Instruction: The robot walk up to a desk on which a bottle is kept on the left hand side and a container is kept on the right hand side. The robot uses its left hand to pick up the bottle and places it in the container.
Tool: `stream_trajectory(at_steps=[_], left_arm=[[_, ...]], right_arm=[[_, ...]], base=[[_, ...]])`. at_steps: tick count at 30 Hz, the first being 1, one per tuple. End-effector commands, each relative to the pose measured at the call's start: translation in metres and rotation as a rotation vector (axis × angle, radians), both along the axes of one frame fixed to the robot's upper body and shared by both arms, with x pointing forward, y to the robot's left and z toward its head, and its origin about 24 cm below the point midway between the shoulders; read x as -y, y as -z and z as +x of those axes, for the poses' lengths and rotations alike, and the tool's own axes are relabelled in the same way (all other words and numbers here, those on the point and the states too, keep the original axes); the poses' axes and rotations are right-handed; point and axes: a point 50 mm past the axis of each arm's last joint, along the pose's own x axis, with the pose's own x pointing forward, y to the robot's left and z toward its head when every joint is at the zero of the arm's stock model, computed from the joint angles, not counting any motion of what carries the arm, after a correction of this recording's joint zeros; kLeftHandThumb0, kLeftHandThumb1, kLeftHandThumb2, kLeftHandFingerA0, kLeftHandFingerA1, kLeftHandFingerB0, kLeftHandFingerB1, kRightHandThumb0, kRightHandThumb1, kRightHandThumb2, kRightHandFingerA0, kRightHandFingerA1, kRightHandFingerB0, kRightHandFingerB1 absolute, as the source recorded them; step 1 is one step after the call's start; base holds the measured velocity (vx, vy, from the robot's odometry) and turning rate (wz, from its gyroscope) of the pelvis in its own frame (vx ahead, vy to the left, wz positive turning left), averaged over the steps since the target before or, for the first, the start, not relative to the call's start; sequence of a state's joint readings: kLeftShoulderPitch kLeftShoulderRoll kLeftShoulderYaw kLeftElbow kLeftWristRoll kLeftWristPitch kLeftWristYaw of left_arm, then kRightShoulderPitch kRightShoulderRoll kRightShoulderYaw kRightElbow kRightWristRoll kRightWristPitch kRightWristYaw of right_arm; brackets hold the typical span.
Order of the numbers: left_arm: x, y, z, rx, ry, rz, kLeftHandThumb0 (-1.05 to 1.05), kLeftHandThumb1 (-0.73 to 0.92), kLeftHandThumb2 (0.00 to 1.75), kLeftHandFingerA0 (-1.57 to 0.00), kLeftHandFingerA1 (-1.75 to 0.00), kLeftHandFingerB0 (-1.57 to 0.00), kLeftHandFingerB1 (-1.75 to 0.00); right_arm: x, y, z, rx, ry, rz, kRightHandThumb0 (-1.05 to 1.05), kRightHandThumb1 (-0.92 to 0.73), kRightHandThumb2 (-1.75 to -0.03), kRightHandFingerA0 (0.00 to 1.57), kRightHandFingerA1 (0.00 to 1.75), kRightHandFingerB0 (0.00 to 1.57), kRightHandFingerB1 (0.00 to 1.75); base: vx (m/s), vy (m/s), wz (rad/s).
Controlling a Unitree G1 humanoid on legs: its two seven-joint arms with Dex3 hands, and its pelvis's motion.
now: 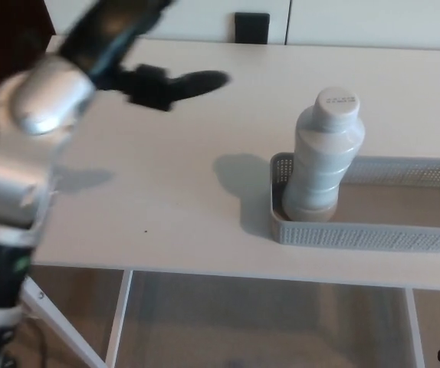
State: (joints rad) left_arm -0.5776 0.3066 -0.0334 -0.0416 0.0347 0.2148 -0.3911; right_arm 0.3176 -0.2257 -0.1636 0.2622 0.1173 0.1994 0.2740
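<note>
A white ribbed bottle (325, 159) with a white cap stands upright in the left end of the grey mesh container (366, 234) on the right side of the white desk (166, 176). My left hand (139, 54) is raised high at the upper left, far from the bottle. It is open and holds nothing, its thumb sticking out to the right and its fingers running out of the top of the frame. My silver left forearm (21, 153) fills the left edge. Only a black fingertip of my right hand shows, at the bottom right corner.
A small black box (251, 29) sits at the desk's far edge against the white wall. The desk's white leg (59, 326) and the brown floor show below the front edge.
</note>
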Motion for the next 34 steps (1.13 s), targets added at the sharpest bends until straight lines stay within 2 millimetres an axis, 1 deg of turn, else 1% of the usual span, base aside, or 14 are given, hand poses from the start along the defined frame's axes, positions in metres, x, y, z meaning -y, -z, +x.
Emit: stream_trajectory(at_steps=[1,5,7,8,9,11,14,17,18,21,22,28,33,34], left_arm=[[-0.111,-0.049,-0.167,-0.084,0.337,-0.094,-0.53,0.30,0.66,0.00,-0.11,0.00,-0.16],[-0.129,-0.040,-0.187,-0.121,0.360,-0.182,-0.57,0.36,0.73,0.00,-0.15,0.00,-0.14],[-0.161,-0.019,-0.229,-0.191,0.408,-0.286,-0.54,0.36,0.67,-0.05,-0.36,-0.09,-0.24],[-0.175,-0.009,-0.245,-0.239,0.420,-0.304,-0.25,0.35,0.87,-0.01,-0.49,0.00,-0.49],[-0.191,0.004,-0.268,-0.316,0.419,-0.345,-0.39,0.44,0.60,-0.14,-0.35,-0.13,-0.32],[-0.202,0.015,-0.282,-0.422,0.365,-0.401,-0.30,0.49,0.56,-0.30,-0.36,-0.35,-0.33],[-0.221,0.036,-0.294,-0.526,0.260,-0.452,-0.37,0.43,0.66,-0.41,-0.49,-0.51,-0.47],[-0.232,0.050,-0.297,-0.579,0.207,-0.490,-0.28,0.51,0.55,-0.46,-0.43,-0.61,-0.41],[-0.248,0.072,-0.304,-0.662,0.109,-0.562,-0.31,0.48,0.54,-0.52,-0.41,-0.63,-0.40],[-0.261,0.096,-0.317,-0.746,0.001,-0.653,-0.31,0.48,0.55,-0.48,-0.42,-0.58,-0.38],[-0.270,0.113,-0.333,-0.829,-0.111,-0.700,-0.29,0.46,0.54,-0.49,-0.47,-0.56,-0.38],[-0.275,0.166,-0.389,-1.042,-0.525,-0.957,-0.22,0.44,0.59,-0.44,-0.49,-0.47,-0.40],[-0.260,0.201,-0.418,-1.111,-0.795,-1.110,-0.23,0.54,0.56,-0.33,-0.42,-0.46,-0.36],[-0.256,0.211,-0.420,-1.130,-0.879,-1.095,-0.42,0.60,0.58,-0.39,-0.38,-0.36,-0.32]], right_arm=[[0.015,-0.006,0.008,-0.017,0.021,-0.034,0.19,-0.68,-1.61,0.24,0.80,0.21,0.75],[0.015,-0.006,0.009,-0.008,0.029,-0.024,0.20,-0.64,-1.66,0.27,0.84,0.19,0.75],[0.020,-0.003,0.010,-0.001,0.059,0.003,0.25,-0.60,-1.71,0.25,0.88,0.29,0.87],[0.020,-0.005,0.009,0.005,0.058,-0.002,0.28,-0.62,-1.75,0.37,0.97,0.31,0.87],[0.019,-0.009,0.008,0.014,0.048,-0.013,0.24,-0.62,-1.74,0.35,0.95,0.26,0.84],[0.016,-0.010,0.004,0.010,0.038,-0.026,0.15,-0.86,-1.52,0.43,0.84,0.30,0.75],[0.014,-0.006,-0.002,0.009,0.050,-0.025,0.15,-0.92,-1.58,0.40,0.85,0.26,0.75],[0.014,-0.004,-0.004,0.017,0.062,-0.014,0.16,-0.92,-1.59,0.48,0.91,0.28,0.77],[0.015,-0.002,-0.007,0.012,0.083,-0.008,0.22,-0.63,-1.71,0.36,0.99,0.18,0.79],[0.018,-0.001,-0.008,-0.003,0.103,-0.012,0.22,-0.66,-1.64,0.28,0.90,0.14,0.76],[0.021,0.000,-0.009,-0.007,0.107,-0.019,0.17,-0.91,-1.55,0.37,0.82,0.31,0.77],[0.032,0.001,-0.014,-0.019,0.121,-0.045,0.13,-0.92,-1.56,0.35,0.82,0.36,0.80],[0.036,0.004,-0.019,-0.061,0.128,-0.077,0.23,-0.75,-1.48,0.24,0.77,0.13,0.68],[0.037,0.008,-0.020,-0.075,0.134,-0.073,0.27,-0.78,-1.44,0.25,0.79,0.17,0.70]], base=[[0.00,0.000,0.00],[0.00,0.000,0.00],[0.00,0.000,0.00],[0.00,0.000,0.00],[0.00,0.000,0.00],[0.00,0.000,0.00],[0.00,0.000,0.00],[0.00,0.000,0.00],[0.00,0.000,0.00],[0.00,0.000,0.00],[0.00,0.000,0.00],[0.00,0.000,0.00],[0.00,0.000,0.00],[0.00,0.000,0.00]])
